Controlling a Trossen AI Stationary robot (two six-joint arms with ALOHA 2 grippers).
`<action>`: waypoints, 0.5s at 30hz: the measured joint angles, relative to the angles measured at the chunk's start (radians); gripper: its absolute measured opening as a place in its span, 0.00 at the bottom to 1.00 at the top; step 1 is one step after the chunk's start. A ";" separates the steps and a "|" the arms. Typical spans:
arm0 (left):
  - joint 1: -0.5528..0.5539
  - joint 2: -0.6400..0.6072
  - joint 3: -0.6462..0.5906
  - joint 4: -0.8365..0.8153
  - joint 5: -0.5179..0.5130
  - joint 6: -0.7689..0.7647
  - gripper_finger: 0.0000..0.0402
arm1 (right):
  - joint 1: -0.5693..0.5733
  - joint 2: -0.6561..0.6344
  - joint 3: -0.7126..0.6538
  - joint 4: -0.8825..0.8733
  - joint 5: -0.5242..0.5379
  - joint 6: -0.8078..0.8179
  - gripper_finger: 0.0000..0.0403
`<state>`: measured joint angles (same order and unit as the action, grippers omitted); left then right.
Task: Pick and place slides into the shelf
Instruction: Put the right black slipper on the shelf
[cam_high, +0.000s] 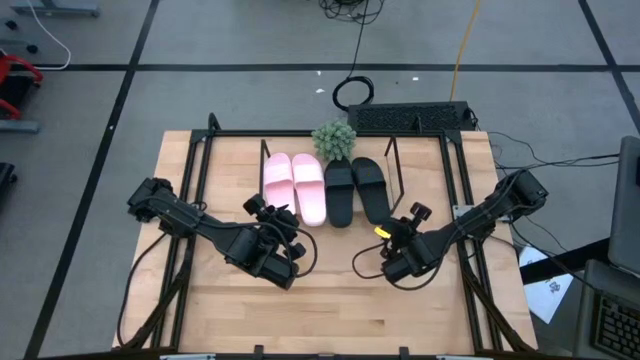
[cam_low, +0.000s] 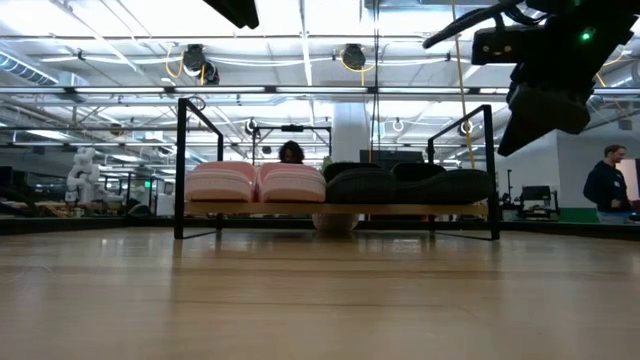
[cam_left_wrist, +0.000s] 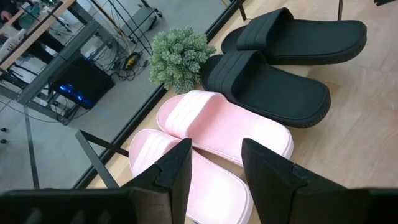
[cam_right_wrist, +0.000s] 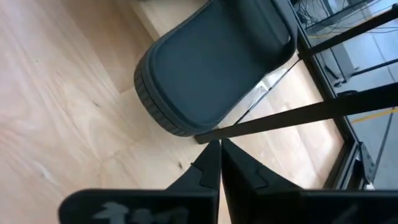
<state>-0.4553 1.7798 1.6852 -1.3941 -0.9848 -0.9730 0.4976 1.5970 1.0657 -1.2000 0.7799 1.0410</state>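
All the slides lie side by side, soles down, on the shelf (cam_high: 300, 150), whose light board (cam_low: 335, 210) is carried by thin dark end frames. The pale pink pair (cam_high: 295, 187) is on the left and the matte black pair (cam_high: 355, 188) on the right; the low view shows the pink pair (cam_low: 255, 182) and the black pair (cam_low: 405, 185) from the heels. My left gripper (cam_high: 272, 222) hangs open above the table, just short of the pink heels (cam_left_wrist: 211, 134). My right gripper (cam_high: 395, 235) is shut, raised near the right black slide's heel (cam_right_wrist: 205, 68).
A small green plant (cam_high: 335, 140) stands behind the slides at the shelf's far side (cam_left_wrist: 180, 56). A dark metal bar (cam_right_wrist: 292, 115) of the rack crosses just ahead of my right gripper. Bare wooden tabletop (cam_high: 330, 310) lies between the arms and the near edge.
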 joint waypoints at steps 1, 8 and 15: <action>0.000 0.000 0.000 0.000 0.000 0.000 0.36 | 0.000 0.000 0.000 -0.002 0.000 0.003 0.00; 0.000 0.000 0.000 0.000 0.000 0.000 0.36 | 0.000 0.000 -0.046 0.044 -0.044 0.021 0.00; 0.000 0.000 0.000 0.000 0.000 0.000 0.36 | -0.003 0.000 -0.069 0.071 -0.045 0.019 0.00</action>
<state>-0.4553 1.7798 1.6852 -1.3941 -0.9848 -0.9733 0.4946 1.5967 0.9962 -1.1288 0.7353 1.0603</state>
